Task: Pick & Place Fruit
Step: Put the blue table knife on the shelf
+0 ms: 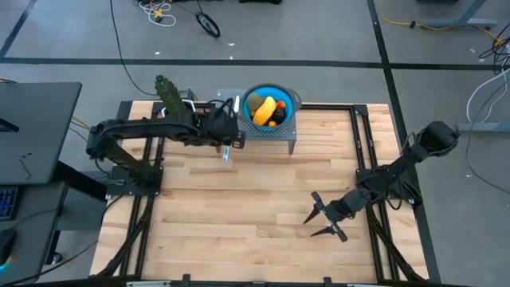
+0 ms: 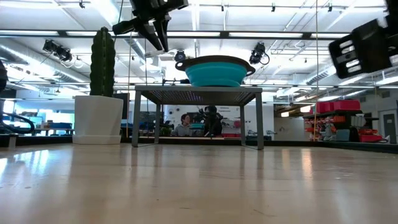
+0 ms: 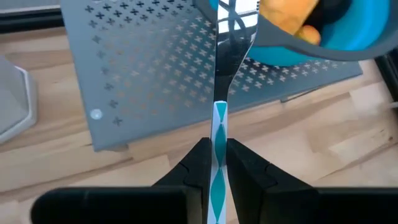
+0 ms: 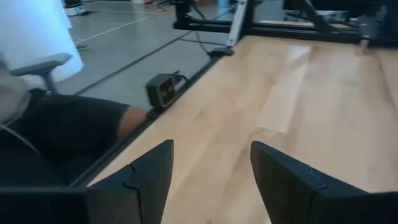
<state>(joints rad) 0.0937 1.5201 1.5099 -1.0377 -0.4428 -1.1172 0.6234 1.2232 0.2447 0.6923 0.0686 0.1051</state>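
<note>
While fruit point(image 1: 266, 109) fills bowl point(image 1: 288, 111) — table point(image 1: 239, 215) holds cactus.

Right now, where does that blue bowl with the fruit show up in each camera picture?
High view: blue bowl at top centre, on the grey stand.
Low view: bowl centre, atop the stand.
Left wrist view: bowl in the upper right corner.
Right wrist view: not in it.
Shared landmark: the grey stand.

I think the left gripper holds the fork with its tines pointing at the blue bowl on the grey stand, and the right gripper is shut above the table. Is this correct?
One detail is wrong: the right gripper is open, not shut. The right wrist view shows its two fingers well apart over bare wood. The rest holds: the left gripper is closed on the fork, aimed at the blue bowl on the grey stand.
</note>
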